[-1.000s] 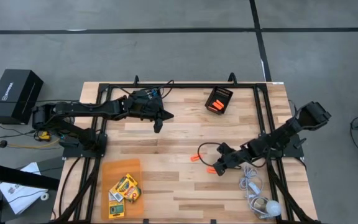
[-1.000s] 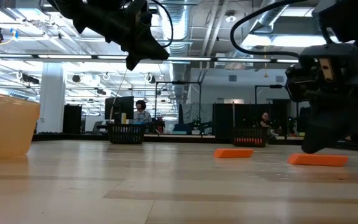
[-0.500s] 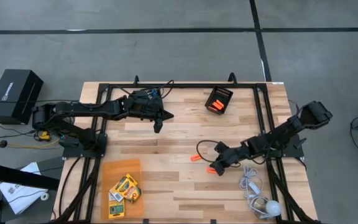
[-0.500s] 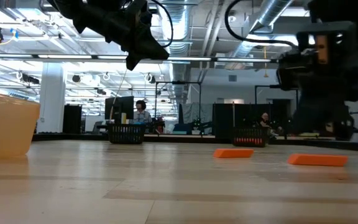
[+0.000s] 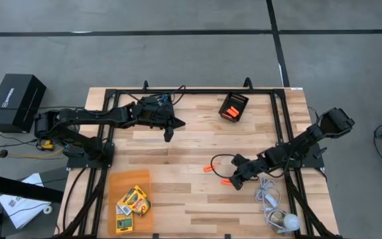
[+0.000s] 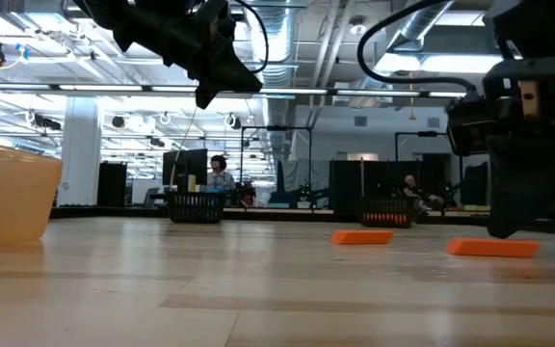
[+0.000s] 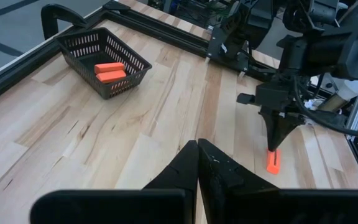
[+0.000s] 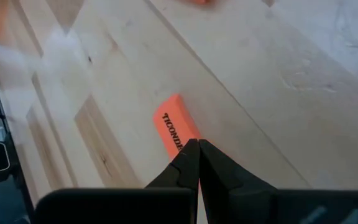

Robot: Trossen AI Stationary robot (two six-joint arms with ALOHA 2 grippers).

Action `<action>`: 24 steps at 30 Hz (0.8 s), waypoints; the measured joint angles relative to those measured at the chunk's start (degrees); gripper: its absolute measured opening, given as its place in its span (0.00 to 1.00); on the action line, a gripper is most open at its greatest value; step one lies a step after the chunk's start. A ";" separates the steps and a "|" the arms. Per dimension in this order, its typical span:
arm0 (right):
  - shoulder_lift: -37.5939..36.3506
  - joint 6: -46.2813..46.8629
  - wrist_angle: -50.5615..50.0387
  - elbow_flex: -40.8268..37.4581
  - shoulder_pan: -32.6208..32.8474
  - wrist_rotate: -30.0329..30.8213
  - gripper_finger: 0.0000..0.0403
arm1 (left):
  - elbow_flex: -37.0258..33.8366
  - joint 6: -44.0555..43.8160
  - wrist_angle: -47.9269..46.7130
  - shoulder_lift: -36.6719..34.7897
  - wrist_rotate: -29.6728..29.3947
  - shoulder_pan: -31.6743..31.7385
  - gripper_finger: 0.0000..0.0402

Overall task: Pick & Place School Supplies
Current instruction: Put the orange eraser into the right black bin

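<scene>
The near end of the orange piece [image 8: 176,129] is covered by the right gripper's closed fingers [image 8: 194,163], and its printed word is cut short there. In the high view, the crayon boxes' [image 5: 132,202] labels are too small to be read.

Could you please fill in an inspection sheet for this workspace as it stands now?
Surface: wooden table, inside a black frame.
Job's things: two orange erasers loose on the wood; more lie in the black basket; crayon boxes sit in the orange tray.
Clutter: white cord with bulb at the table's right near corner.
Grippers: left gripper shut, raised above the table's far left; right gripper shut, tip down at one loose eraser.
Cables: black cable looped by the right arm.
Surroundings: black box on the floor, left; people far behind.
</scene>
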 joint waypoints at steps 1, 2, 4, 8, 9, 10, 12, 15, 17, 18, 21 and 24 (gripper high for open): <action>0.00 0.00 -0.10 0.00 -0.13 0.00 0.00 | 0.00 0.01 0.01 0.00 0.00 0.00 0.01; 0.00 0.00 -0.26 0.00 -0.22 0.00 0.00 | 0.00 0.01 -0.01 0.00 0.00 0.00 0.01; 0.00 0.00 -0.62 0.00 -0.21 0.00 0.00 | 0.00 0.02 -0.01 0.00 0.00 0.00 0.01; 0.00 0.00 -0.62 0.00 -0.21 -0.86 0.00 | 0.00 0.03 -0.17 0.00 0.00 0.00 0.01; 0.00 0.00 -0.58 0.00 -0.21 -0.89 0.00 | 0.00 0.02 -0.19 -0.01 0.00 0.00 0.01; 0.00 0.00 -0.38 0.00 -0.21 -0.90 0.00 | 0.00 0.03 -0.19 0.00 0.00 0.00 0.01; 0.00 0.00 0.70 0.00 -0.27 -0.88 0.00 | 0.00 0.01 -0.17 -0.02 0.00 0.00 0.01; 0.00 -0.02 2.07 0.00 -1.08 -0.41 0.00 | 0.00 0.01 -0.15 -0.02 0.00 0.00 0.01; 0.00 -0.02 2.80 0.00 -1.84 0.78 0.00 | 0.00 0.01 -0.15 -0.02 0.00 0.00 0.01; 0.00 -0.17 3.29 0.00 -2.24 1.01 0.00 | 0.00 0.01 -0.14 -0.01 0.00 0.00 0.01; -0.02 -1.56 5.37 0.00 -3.14 1.06 0.00 | 0.00 0.00 -0.15 -0.02 0.00 0.00 0.01; -0.02 -1.97 6.06 0.00 -3.11 0.61 0.00 | 0.00 -0.01 -0.17 -0.02 0.00 0.00 0.01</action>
